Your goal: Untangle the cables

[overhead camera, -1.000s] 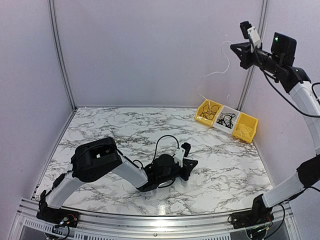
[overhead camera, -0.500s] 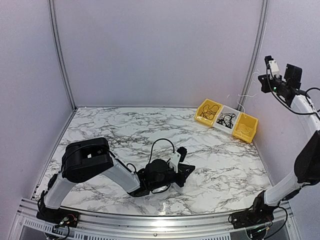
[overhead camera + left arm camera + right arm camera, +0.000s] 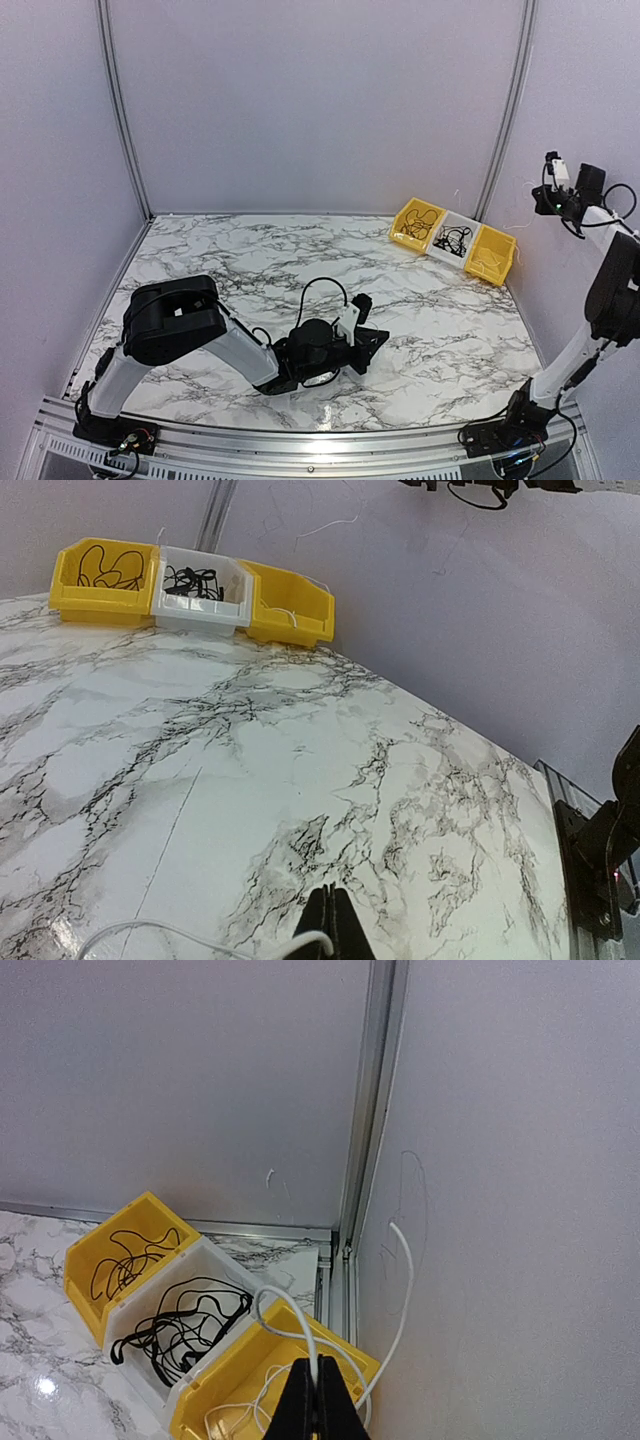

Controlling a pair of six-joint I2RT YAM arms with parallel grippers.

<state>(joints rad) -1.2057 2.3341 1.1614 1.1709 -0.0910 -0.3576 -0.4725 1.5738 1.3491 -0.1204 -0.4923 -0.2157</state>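
Thin black cables lie looped in the white middle bin (image 3: pixel 452 240) (image 3: pixel 180 1325) (image 3: pixel 195 580) and in the left yellow bin (image 3: pixel 418 225) (image 3: pixel 125 1260). My right gripper (image 3: pixel 547 203) (image 3: pixel 317 1365) is high by the right wall, near the right yellow bin (image 3: pixel 492 257) (image 3: pixel 240 1380). It is shut on a white cable (image 3: pixel 300 1315) that loops up and hangs into that bin. My left gripper (image 3: pixel 367 325) (image 3: pixel 330 898) is low over the table, shut, with a thin white cable (image 3: pixel 200 935) running from its fingers to the left.
The three bins stand in a row at the table's back right corner. More white cable lies coiled in the right yellow bin. The right wall and a metal corner post (image 3: pixel 365 1110) are close to my right gripper. The right arm's base (image 3: pixel 600 860) shows at the table's edge.
My right arm has swung down and to the right with the white cable, from high above the bins to a lower spot by the right wall. My left gripper shifted slightly left, then stayed.
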